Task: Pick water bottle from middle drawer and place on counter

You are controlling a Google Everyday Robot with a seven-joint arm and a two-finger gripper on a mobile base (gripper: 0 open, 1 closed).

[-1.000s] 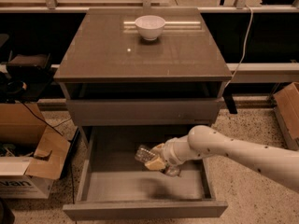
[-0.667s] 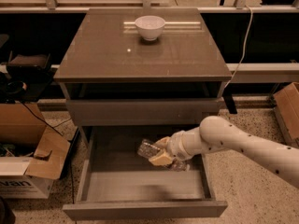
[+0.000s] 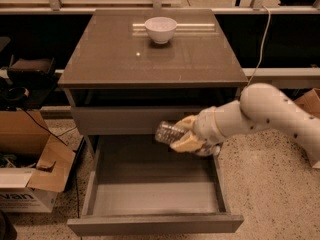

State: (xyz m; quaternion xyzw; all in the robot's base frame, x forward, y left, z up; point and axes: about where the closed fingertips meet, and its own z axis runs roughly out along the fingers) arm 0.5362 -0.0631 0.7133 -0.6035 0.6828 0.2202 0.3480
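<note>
The water bottle [image 3: 168,132] is a small clear plastic bottle held on its side in the air above the open middle drawer [image 3: 155,224]. My gripper [image 3: 186,136] is shut on the water bottle, with tan fingers [image 3: 183,144] wrapped around its middle. The white arm reaches in from the right. The bottle hangs in front of the closed drawer front above, below the level of the counter [image 3: 150,54]. The label band is hidden by the fingers. The drawer tray under the bottle holds nothing.
A white bowl [image 3: 160,29] stands at the back middle of the counter. An open cardboard box [image 3: 30,159] sits on the floor at the left, close to the drawer's left side. A cable [image 3: 260,39] hangs at the right of the cabinet.
My gripper has lifted the water bottle up out of the drawer tray and a little to the right. The bottle now hangs level with the upper drawer front.
</note>
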